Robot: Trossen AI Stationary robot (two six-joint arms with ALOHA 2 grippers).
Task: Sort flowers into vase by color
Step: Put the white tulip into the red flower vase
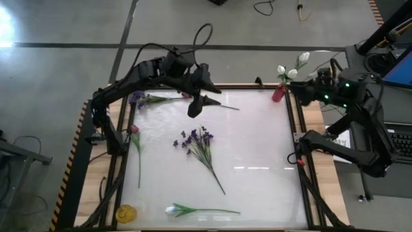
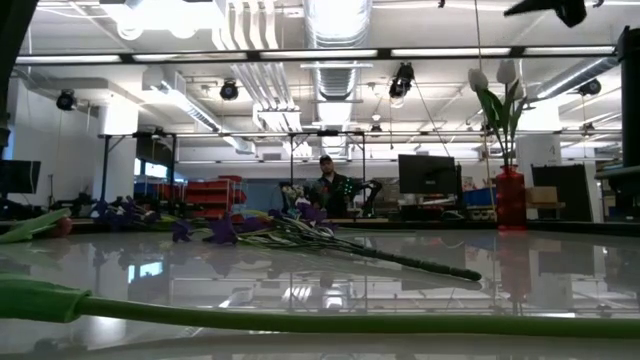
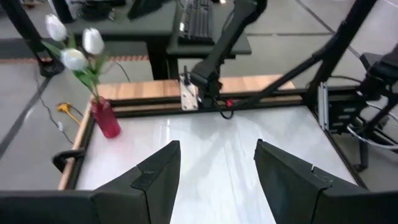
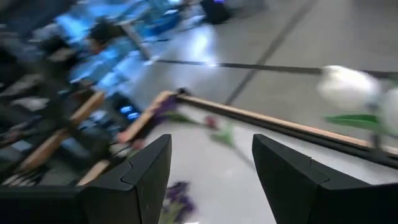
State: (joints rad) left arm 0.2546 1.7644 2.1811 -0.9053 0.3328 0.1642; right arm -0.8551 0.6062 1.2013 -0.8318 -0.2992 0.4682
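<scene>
White tulips (image 1: pixel 293 66) already stand in a red vase (image 1: pixel 278 94) at the table's (image 1: pixel 257 148) upper right corner, beside the right pincer (image 1: pixel 297 90), whose fingers stand apart and empty. Upper centre of the high view, the left pincer (image 1: pixel 196 105) hangs open to the right of a purple spray (image 1: pixel 149 98). A pink bud (image 1: pixel 134 131), a second purple bunch (image 1: pixel 199 145) and a white tulip (image 1: pixel 193 210) lie scattered on the glossy white surface. Next, seemingly, comes a descent onto a stem. Beyond, a bright workshop holds monitors and a person (image 2: pixel 326 185).
</scene>
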